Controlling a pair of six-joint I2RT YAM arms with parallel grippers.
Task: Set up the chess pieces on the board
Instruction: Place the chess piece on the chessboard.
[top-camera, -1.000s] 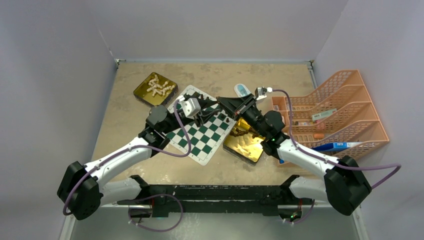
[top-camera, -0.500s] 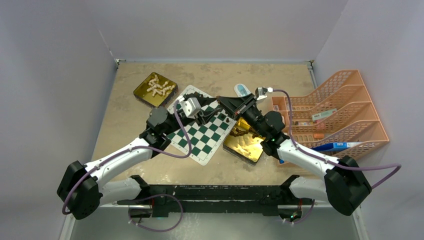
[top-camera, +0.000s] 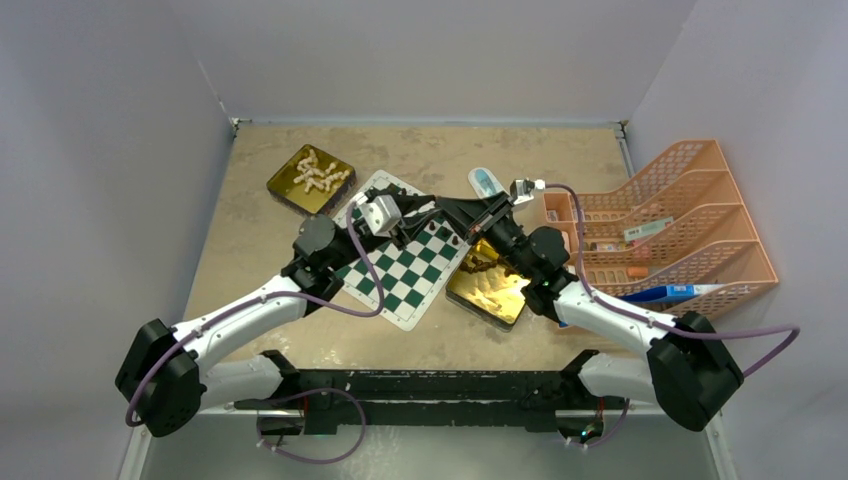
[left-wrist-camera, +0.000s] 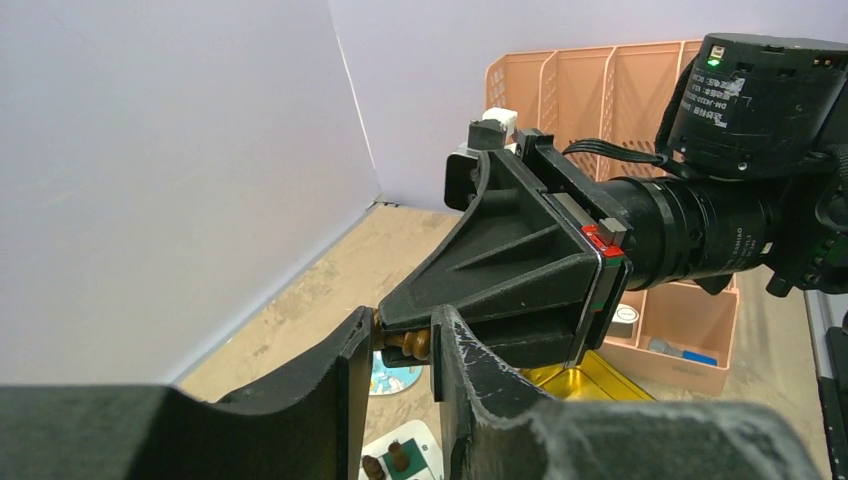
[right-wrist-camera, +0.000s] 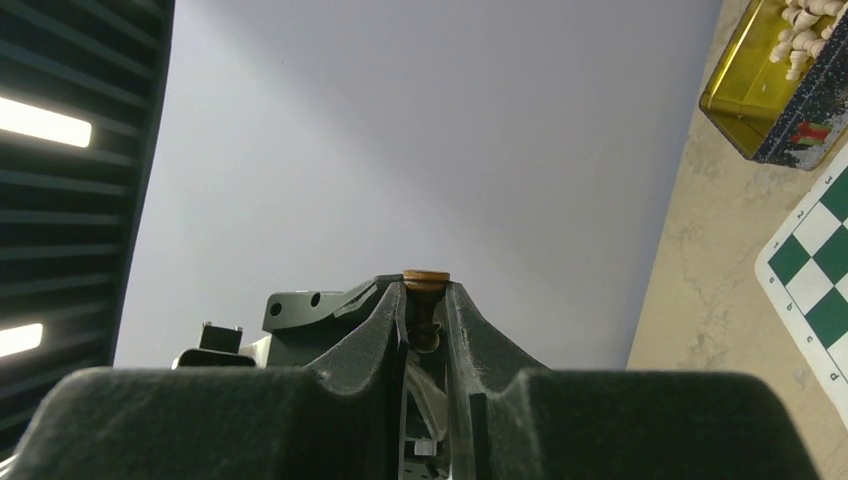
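Above the far corner of the green-and-white board (top-camera: 400, 268) my two grippers meet tip to tip. My right gripper (right-wrist-camera: 425, 292) (top-camera: 447, 207) is shut on a dark brown chess piece (right-wrist-camera: 424, 300), pinched across its stem with its round base at the fingertips. In the left wrist view that piece (left-wrist-camera: 412, 343) lies sideways, and my left gripper (left-wrist-camera: 400, 348) (top-camera: 425, 214) is still partly open around it, one finger at the base and one at the head. Two brown pieces (left-wrist-camera: 385, 462) stand on the board's corner below.
A gold tin (top-camera: 311, 177) of cream pieces sits far left of the board. Another gold tin (top-camera: 490, 288) with brown pieces lies against the board's right edge. An orange tiered rack (top-camera: 690, 225) fills the right side. A small blue-and-white round object (top-camera: 483, 180) lies beyond the grippers.
My left jaws narrowed slightly around the brown piece that my right gripper holds. Both arms shifted only slightly.
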